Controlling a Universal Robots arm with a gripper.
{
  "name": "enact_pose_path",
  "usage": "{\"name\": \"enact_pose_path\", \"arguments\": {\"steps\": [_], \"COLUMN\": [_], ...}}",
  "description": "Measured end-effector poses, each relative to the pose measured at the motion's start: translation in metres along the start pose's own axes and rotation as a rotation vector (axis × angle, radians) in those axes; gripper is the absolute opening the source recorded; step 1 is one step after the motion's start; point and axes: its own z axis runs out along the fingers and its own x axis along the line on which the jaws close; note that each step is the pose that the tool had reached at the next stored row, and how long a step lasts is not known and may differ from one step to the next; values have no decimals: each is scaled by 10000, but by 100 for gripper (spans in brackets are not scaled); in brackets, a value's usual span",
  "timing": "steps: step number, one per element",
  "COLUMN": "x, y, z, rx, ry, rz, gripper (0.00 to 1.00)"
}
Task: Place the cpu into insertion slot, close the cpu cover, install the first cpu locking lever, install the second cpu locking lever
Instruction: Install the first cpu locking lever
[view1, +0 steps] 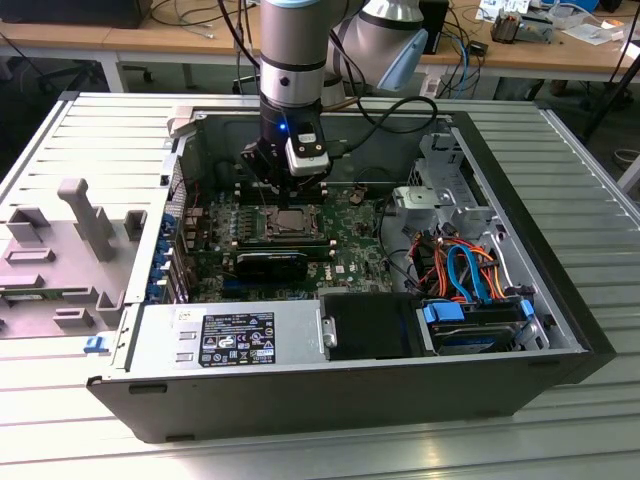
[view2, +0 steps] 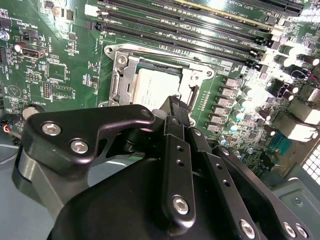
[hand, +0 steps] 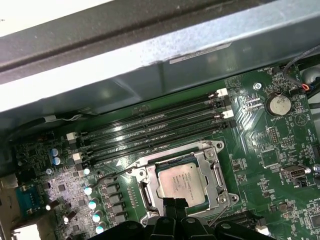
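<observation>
The cpu (hand: 182, 181) lies flat in the socket on the green motherboard (hand: 270, 145), its silver top facing up. The cpu cover (hand: 214, 172), a silver frame, lies down around it. Both also show in the second wrist view, the cpu (view2: 152, 85) inside the cover (view2: 121, 75). A thin wire lever (hand: 107, 173) sticks out from one side of the socket and another lever (hand: 222, 210) from the opposite side. My gripper (hand: 173, 206) hangs just above the socket's edge, its black fingers (view2: 175, 112) shut together with nothing between them. In the exterior view the gripper (view1: 290, 190) sits right over the socket (view1: 290, 222).
Black memory slots (hand: 155, 131) run beside the socket, with capacitors (hand: 92, 202) on another side. The grey case wall (hand: 165, 55) rises close behind the slots. A power supply (view1: 225, 338) and a drive bay with blue and orange cables (view1: 465, 275) fill the case's near side.
</observation>
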Motion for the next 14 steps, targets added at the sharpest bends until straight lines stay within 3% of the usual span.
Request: {"name": "enact_pose_path", "arguments": {"steps": [14], "x": [0], "y": [0], "z": [0], "rx": [7], "ry": [-12], "rz": [-229], "gripper": [11]}}
